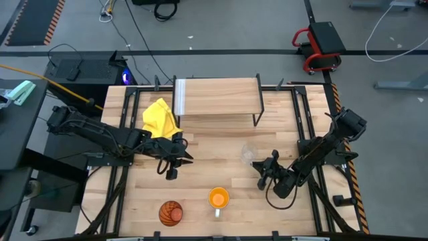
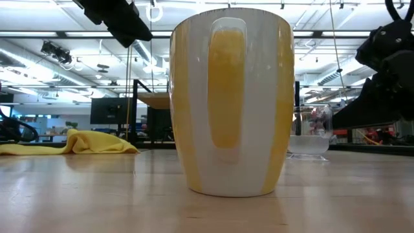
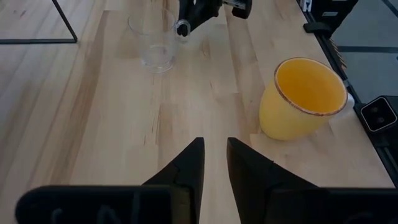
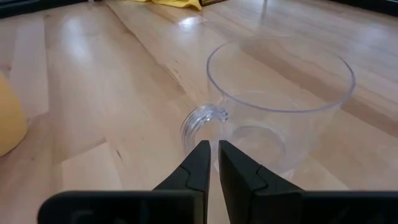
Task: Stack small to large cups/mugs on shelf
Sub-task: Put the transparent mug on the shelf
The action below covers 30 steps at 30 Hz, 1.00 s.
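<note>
The clear cup [image 4: 280,109] stands upright on the worktop [image 1: 221,167], mouth up, its handle [image 4: 202,121] turned toward the right hand [image 4: 214,155]. This hand is just before the handle, fingers nearly pressed together and holding nothing. The left hand [image 3: 214,163] is also almost closed and empty, with the orange mug [image 3: 305,99] upright ahead, to one side.
</note>
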Motion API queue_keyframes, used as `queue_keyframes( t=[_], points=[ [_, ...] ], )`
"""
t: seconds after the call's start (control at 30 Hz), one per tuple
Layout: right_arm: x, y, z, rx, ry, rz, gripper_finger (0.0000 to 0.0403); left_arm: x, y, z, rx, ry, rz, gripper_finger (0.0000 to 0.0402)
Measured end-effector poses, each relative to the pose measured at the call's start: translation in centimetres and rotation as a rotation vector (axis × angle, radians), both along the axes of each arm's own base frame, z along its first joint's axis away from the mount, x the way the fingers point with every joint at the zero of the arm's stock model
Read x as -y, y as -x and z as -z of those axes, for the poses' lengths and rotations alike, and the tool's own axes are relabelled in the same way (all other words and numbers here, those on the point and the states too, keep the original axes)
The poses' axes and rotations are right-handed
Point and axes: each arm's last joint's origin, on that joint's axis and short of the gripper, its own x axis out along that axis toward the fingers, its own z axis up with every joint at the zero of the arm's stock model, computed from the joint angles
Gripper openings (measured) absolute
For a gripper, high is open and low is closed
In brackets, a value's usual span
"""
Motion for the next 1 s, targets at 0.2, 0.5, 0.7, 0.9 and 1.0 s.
queue_keyframes(
  t=[0.2,0.5,0.7,0.9,1.0],
  points=[
    [0.1,0.2,0.1,-0.026,0.024,-0.003,0.0041,0.0,0.0,0.0,0.0,0.001,-0.001,0.0082],
    [-0.5,1.0,-0.5,-0.028,0.029,-0.051,0.0041,0.0,0.0,0.0,-0.004,0.005,-0.004,0.008],
    [-1.2,1.4,-0.6,-0.016,0.005,-0.089,0.0041,0.0,0.0,0.0,-0.004,0.017,-0.012,0.0081],
    [-0.9,0.7,-0.8,-0.004,0.021,-0.08,0.0041,0.0,0.0,0.0,-0.005,0.017,-0.012,0.0083],
    [-0.5,0.3,-0.8,-0.013,0.027,-0.066,0.0041,0.0,0.0,0.0,-0.004,0.017,-0.013,0.0079]
  ],
)
